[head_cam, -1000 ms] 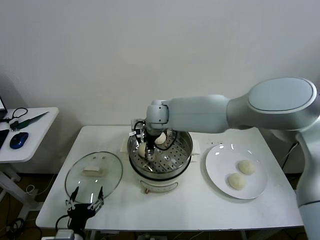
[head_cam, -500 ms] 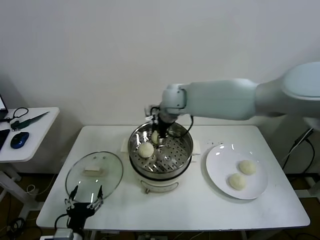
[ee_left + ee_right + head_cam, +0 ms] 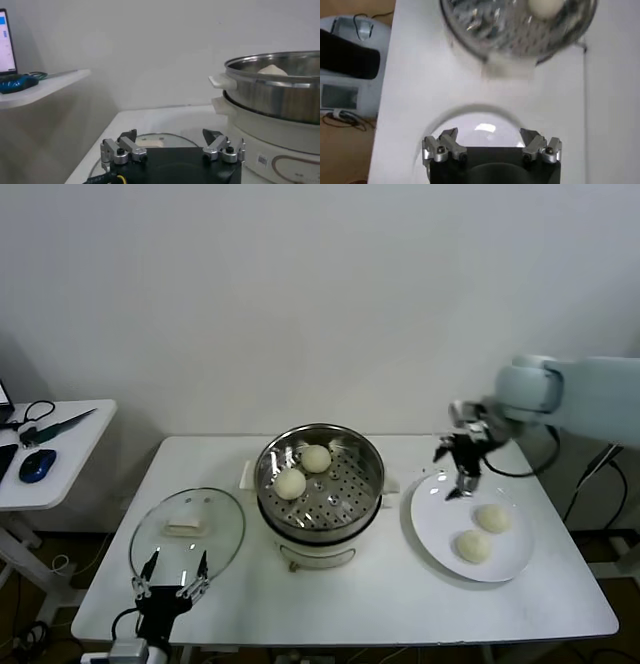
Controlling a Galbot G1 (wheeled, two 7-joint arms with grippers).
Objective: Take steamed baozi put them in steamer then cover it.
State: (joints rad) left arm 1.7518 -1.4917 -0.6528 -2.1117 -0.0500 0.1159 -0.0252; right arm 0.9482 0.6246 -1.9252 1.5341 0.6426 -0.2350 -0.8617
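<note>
Right tool [image 3: 463, 480] now over table's [image 3: 380, 594] plate [image 3: 440, 534]

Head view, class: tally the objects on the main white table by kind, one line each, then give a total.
Baozi in the steamer: 2
Baozi on the white plate: 2
Steamer: 1
Glass cover: 1
White plate: 1
Total: 7

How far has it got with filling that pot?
About halfway. Two baozi lie in the steamer. Two more wait on the plate; the open, empty right gripper hangs over its edge. The cover lies on the table, near the idle left gripper.
</note>
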